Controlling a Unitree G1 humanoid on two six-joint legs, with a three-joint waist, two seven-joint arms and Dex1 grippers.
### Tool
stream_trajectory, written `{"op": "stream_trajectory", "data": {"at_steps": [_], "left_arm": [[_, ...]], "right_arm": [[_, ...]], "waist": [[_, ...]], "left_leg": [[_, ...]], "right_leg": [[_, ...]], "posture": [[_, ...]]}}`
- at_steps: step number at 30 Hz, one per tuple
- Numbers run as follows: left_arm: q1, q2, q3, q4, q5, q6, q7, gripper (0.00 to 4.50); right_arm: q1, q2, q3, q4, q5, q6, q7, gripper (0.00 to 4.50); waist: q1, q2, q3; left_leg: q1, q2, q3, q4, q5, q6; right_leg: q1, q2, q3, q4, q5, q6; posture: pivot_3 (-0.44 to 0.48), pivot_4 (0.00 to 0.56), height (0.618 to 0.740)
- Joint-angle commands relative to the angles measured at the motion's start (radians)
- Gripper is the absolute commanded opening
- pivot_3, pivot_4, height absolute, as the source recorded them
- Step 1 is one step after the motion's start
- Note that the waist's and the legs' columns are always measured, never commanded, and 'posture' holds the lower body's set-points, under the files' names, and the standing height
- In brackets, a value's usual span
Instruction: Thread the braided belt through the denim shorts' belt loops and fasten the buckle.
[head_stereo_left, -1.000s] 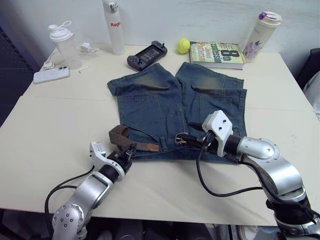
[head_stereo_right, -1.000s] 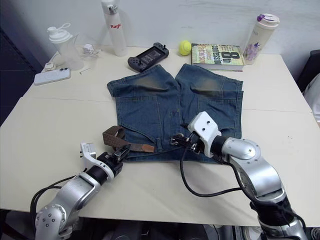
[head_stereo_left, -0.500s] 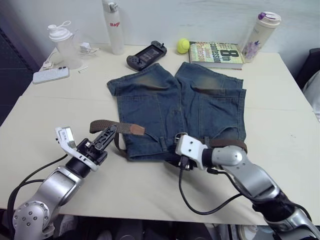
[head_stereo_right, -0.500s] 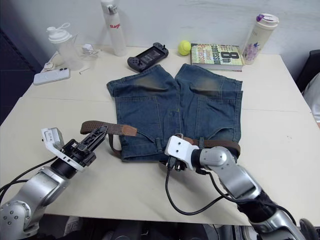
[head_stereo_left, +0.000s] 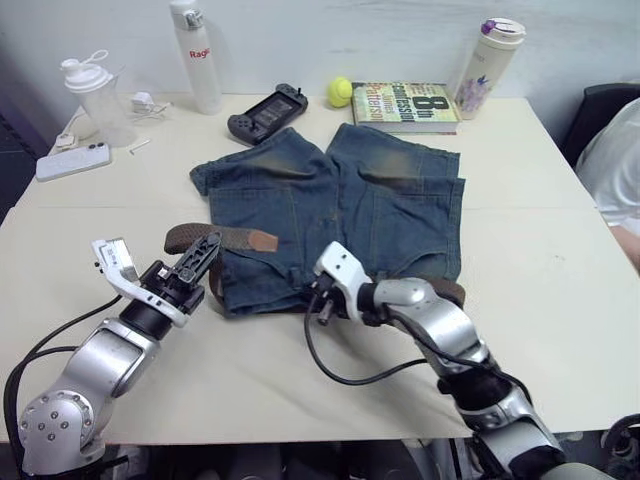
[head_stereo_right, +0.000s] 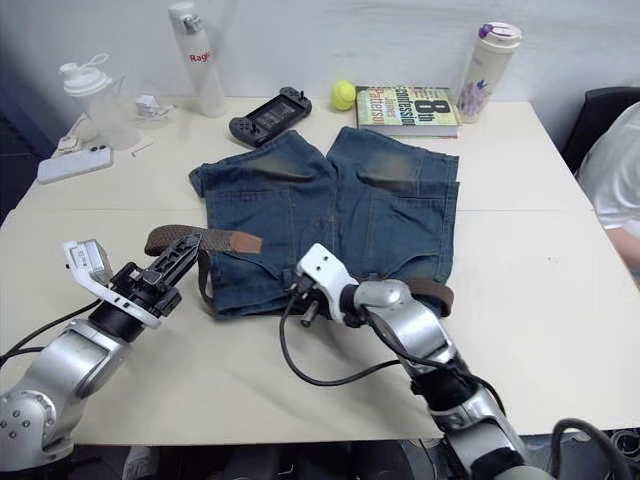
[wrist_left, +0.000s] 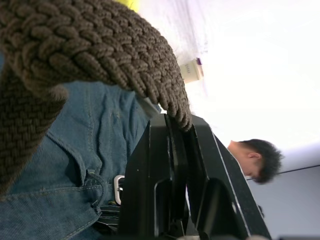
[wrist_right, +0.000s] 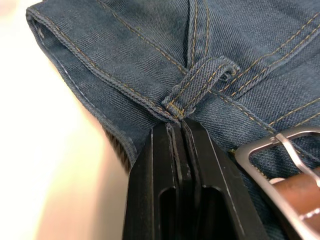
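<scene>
Denim shorts (head_stereo_left: 340, 215) flat on table (head_stereo_left: 560, 260), waistband toward robot. Braided belt (head_stereo_left: 215, 238) looped off waistband's left end, tan tip held up above left leg. Left gripper (head_stereo_left: 203, 258) just left of shorts, fingers clamped on belt, strap draped over fingertips in left wrist view. Right gripper (wrist_right: 179, 131) at waistband's near edge, fingers pressed together, tips against belt loop (wrist_right: 197, 82). Buckle (wrist_right: 280, 160) on waistband beside right gripper, brown strap attached.
</scene>
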Motion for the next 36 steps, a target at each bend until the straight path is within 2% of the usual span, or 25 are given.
{"op": "stream_trajectory", "data": {"at_steps": [1, 7, 11, 14, 17, 20, 23, 28, 29, 30, 32, 36], "left_arm": [[-0.048, 0.043, 0.04, 0.063, 0.04, 0.002, -0.015, 0.0], [-0.092, 0.068, 0.065, 0.137, 0.083, 0.028, -0.054, 0.0], [-0.078, 0.082, 0.069, 0.155, 0.103, 0.062, -0.071, 0.0], [-0.061, 0.08, 0.08, 0.166, 0.126, 0.073, -0.076, 0.0], [-0.041, 0.075, 0.102, 0.181, 0.14, 0.075, -0.085, 0.0], [-0.021, 0.075, 0.115, 0.19, 0.163, 0.084, -0.097, 0.0], [-0.015, 0.073, 0.12, 0.187, 0.173, 0.094, -0.105, 0.0], [-0.009, 0.072, 0.131, 0.185, 0.175, 0.104, -0.109, 0.0], [-0.007, 0.072, 0.134, 0.185, 0.176, 0.104, -0.108, 0.0], [-0.006, 0.072, 0.137, 0.186, 0.177, 0.105, -0.105, 0.0], [-0.001, 0.075, 0.146, 0.188, 0.182, 0.112, -0.106, 0.0], [0.014, 0.089, 0.167, 0.208, 0.196, 0.132, -0.136, 0.0]], "right_arm": [[-0.038, 0.082, 0.062, 0.103, -0.02, -0.003, -0.033, 0.02], [-0.12, 0.251, 0.025, 0.336, -0.058, -0.083, -0.147, 0.02], [-0.186, 0.306, 0.026, 0.486, -0.098, -0.182, -0.179, 0.02], [-0.165, 0.306, 0.059, 0.465, -0.098, -0.199, -0.136, 0.02], [-0.113, 0.284, 0.092, 0.351, -0.073, -0.166, -0.077, 0.02], [-0.072, 0.286, 0.07, 0.258, -0.042, -0.119, -0.069, 0.02], [-0.059, 0.297, 0.049, 0.228, -0.028, -0.092, -0.071, 1.0], [-0.074, 0.316, 0.004, 0.191, 0.007, -0.071, -0.083, 3.19], [-0.078, 0.309, -0.003, 0.164, 0.022, -0.056, -0.071, 3.49], [-0.081, 0.3, -0.008, 0.139, 0.035, -0.037, -0.065, 4.01], [-0.082, 0.28, -0.017, 0.093, 0.056, 0.0, -0.057, 4.01], [-0.059, 0.15, -0.097, -0.099, 0.155, 0.115, 0.002, 4.01]], "waist": [[-0.002, 0.0, 0.0], [-0.009, 0.0, 0.0], [-0.013, 0.0, 0.0], [-0.012, 0.0, 0.0], [-0.012, 0.0, 0.0], [-0.013, 0.0, 0.0], [-0.013, -0.001, 0.0], [-0.012, -0.001, -0.001], [-0.011, -0.001, -0.001], [-0.01, -0.001, -0.001], [-0.005, -0.001, -0.001], [0.001, -0.001, 0.0]], "left_leg": [[0.0, 0.001, 0.001, 0.0, 0.0, -0.001], [0.003, 0.003, 0.004, -0.003, 0.001, -0.003], [0.006, 0.003, 0.007, -0.006, 0.002, -0.004], [0.007, 0.003, 0.007, -0.007, 0.001, -0.004], [0.007, 0.004, 0.008, -0.008, 0.001, -0.005], [0.006, 0.003, 0.008, -0.009, 0.0, -0.005], [0.004, 0.004, 0.009, -0.009, -0.001, -0.005], [-0.002, 0.003, 0.009, -0.008, 0.0, -0.005], [-0.004, 0.003, 0.009, -0.008, 0.0, -0.005], [-0.005, 0.003, 0.009, -0.008, 0.001, -0.005], [-0.006, 0.003, 0.009, -0.008, 0.001, -0.005], [-0.007, 0.002, 0.009, -0.008, 0.0, -0.003]], "right_leg": [[-0.001, 0.001, 0.0, 0.001, 0.0, 0.0], [-0.003, 0.001, 0.002, 0.005, -0.002, -0.003], [-0.003, 0.001, 0.004, 0.007, -0.002, -0.004], [-0.003, 0.001, 0.007, 0.007, -0.002, -0.004], [-0.004, 0.001, 0.009, 0.007, -0.002, -0.004], [-0.005, 0.001, 0.011, 0.007, -0.002, -0.004], [-0.007, 0.002, 0.012, 0.007, -0.002, -0.004], [-0.015, 0.001, 0.013, 0.01, -0.002, -0.004], [-0.018, 0.001, 0.013, 0.011, -0.002, -0.004], [-0.019, 0.001, 0.013, 0.013, -0.002, -0.004], [-0.019, 0.001, 0.014, 0.013, -0.002, -0.004], [-0.019, 0.001, 0.015, 0.013, -0.002, -0.004]], "posture": [[0.0, 0.15, 0.74], [0.0, 0.15, 0.74], [0.0, 0.15, 0.74], [0.0, 0.15, 0.74], [0.0, 0.15, 0.74], [0.0, 0.15, 0.74], [0.0, 0.15, 0.74], [0.0, 0.15, 0.74], [0.0, 0.15, 0.74], [0.0, 0.15, 0.74], [0.0, 0.15, 0.74], [0.0, 0.15, 0.74]]}}
